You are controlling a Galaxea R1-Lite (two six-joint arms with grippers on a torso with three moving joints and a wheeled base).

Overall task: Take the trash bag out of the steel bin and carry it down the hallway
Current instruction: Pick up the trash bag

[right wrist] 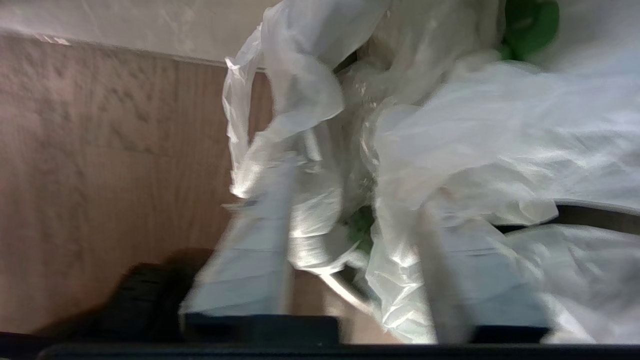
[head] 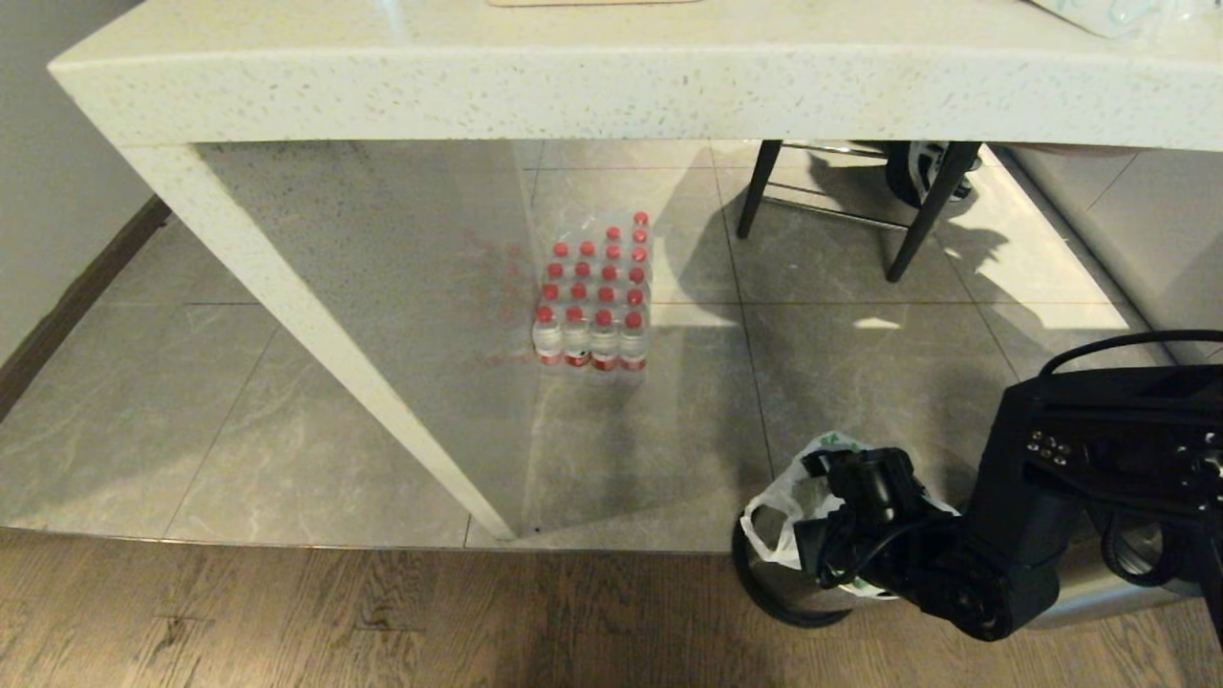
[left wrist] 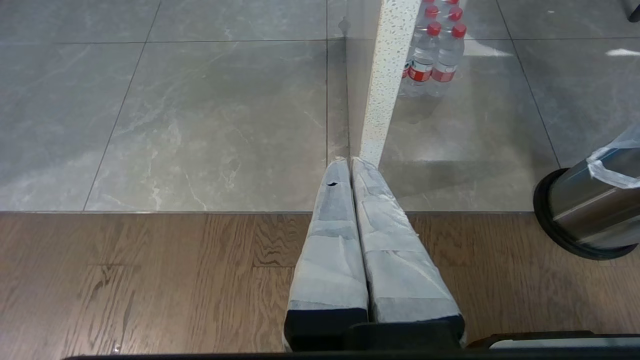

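Beside the white speckled stone table leg [head: 382,382], I am reaching my right gripper [right wrist: 350,220] into the crinkled translucent white trash bag [head: 779,502] lining the small round brushed-steel bin [left wrist: 590,200], my taped fingers [right wrist: 260,260] standing apart with folds of plastic bunching between them. My left gripper [left wrist: 350,165] is hanging idle, fingers pressed together, over the wood flooring.

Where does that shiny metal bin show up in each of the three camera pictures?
Head view: the steel bin sits at the lower right, mostly behind the right arm, lined with the trash bag.
Left wrist view: at the right edge, on the wooden floor.
Right wrist view: only its shiny rim peeks through the bag.
Shared landmark: the white bag.
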